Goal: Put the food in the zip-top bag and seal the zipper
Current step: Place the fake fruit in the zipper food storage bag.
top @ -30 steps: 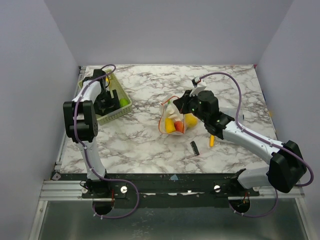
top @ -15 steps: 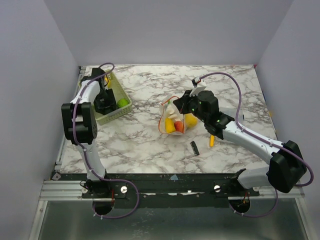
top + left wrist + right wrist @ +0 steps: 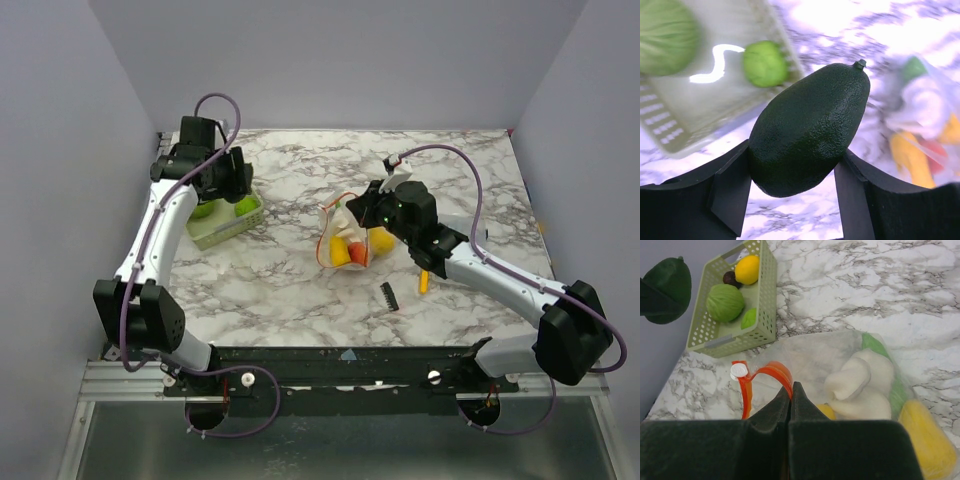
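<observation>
My left gripper (image 3: 226,176) is shut on a dark green avocado (image 3: 810,127) and holds it in the air above the basket's right end. The avocado also shows in the right wrist view (image 3: 667,290). The clear zip-top bag (image 3: 350,238) lies mid-table, mouth open, with whitish (image 3: 860,382), yellow (image 3: 925,437) and green (image 3: 872,345) food inside. My right gripper (image 3: 791,390) is shut on the bag's red-orange zipper (image 3: 767,371), holding that edge up. A lemon (image 3: 747,269), a green cabbage (image 3: 725,302) and a lime (image 3: 750,317) lie in the basket.
The light green slotted basket (image 3: 228,228) stands at the far left near the wall. A small black comb-like piece (image 3: 389,295) and a yellow-handled screwdriver (image 3: 424,281) lie on the marble below the right arm. Walls close in on the left, back and right.
My left arm has risen out of the basket with the avocado in its jaws and swung up and right. The right arm and the bag have not moved.
</observation>
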`<act>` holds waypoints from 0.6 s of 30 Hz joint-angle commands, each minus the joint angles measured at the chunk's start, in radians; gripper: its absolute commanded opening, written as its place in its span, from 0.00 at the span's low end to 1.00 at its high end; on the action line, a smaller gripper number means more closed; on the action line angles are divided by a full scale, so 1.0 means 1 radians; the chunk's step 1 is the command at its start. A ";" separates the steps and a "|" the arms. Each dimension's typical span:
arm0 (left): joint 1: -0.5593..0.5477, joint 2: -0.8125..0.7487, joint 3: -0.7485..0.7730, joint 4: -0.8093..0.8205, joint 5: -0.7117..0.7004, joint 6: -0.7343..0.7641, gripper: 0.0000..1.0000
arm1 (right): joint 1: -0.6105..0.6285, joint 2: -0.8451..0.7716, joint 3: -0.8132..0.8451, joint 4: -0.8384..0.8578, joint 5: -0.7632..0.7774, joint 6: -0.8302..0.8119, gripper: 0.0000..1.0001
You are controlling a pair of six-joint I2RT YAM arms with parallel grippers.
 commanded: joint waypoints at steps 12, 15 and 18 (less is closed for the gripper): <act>-0.415 -0.280 -0.347 0.389 0.472 -0.013 0.16 | 0.004 -0.006 -0.025 0.032 0.011 -0.002 0.01; -0.491 -0.252 -0.373 0.413 0.480 -0.033 0.17 | 0.004 -0.011 -0.031 0.041 0.014 -0.002 0.01; -0.529 -0.206 -0.358 0.395 0.460 -0.033 0.18 | 0.003 -0.010 -0.034 0.045 0.010 -0.001 0.01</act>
